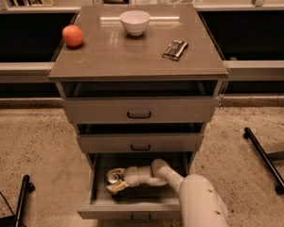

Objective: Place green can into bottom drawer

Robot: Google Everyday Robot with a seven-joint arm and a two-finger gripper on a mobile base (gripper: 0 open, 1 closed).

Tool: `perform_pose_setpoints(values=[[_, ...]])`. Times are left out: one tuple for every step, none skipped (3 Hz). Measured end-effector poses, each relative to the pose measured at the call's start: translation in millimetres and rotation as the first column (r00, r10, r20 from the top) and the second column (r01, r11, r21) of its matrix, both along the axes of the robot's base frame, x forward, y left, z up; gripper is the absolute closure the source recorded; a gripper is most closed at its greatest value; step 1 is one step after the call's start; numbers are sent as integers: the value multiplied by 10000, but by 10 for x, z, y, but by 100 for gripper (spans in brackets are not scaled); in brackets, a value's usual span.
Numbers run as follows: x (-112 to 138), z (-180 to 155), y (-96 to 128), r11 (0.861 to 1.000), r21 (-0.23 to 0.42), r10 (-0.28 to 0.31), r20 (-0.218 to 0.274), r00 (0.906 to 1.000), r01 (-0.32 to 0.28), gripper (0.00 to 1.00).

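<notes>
The bottom drawer point(132, 208) is pulled open. My gripper point(114, 182) reaches into its left half from the right, and the pale arm point(199, 202) comes in from the lower right. The gripper is opening around the green can point(115, 176). The can's silver top faces up towards the camera, and its green side is mostly hidden by the gripper. The can is low inside the drawer, near the left wall. I cannot tell whether it rests on the drawer floor.
The two shallower drawers point(139, 111) above are slightly open. On the cabinet top point(109, 56) are a white bowl point(135, 21), an orange fruit point(73, 35) and a dark snack packet point(175, 49). Black stand legs point(267, 161) lie on the floor at right and lower left.
</notes>
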State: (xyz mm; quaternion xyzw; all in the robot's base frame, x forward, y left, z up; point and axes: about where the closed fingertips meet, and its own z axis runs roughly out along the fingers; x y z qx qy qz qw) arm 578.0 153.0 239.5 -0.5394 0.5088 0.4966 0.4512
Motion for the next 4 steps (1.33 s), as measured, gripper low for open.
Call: perform_pose_setpoints(values=[[27, -172, -81, 9992, -266, -294, 88, 9995, 296, 61], [-79, -146, -11, 9990, -436, -71, 338, 9994, 85, 38], [-103, -147, 7, 9991, -427, -28, 313, 9995, 41, 15], [-103, -147, 8, 9991, -427, -27, 312, 9995, 40, 0]])
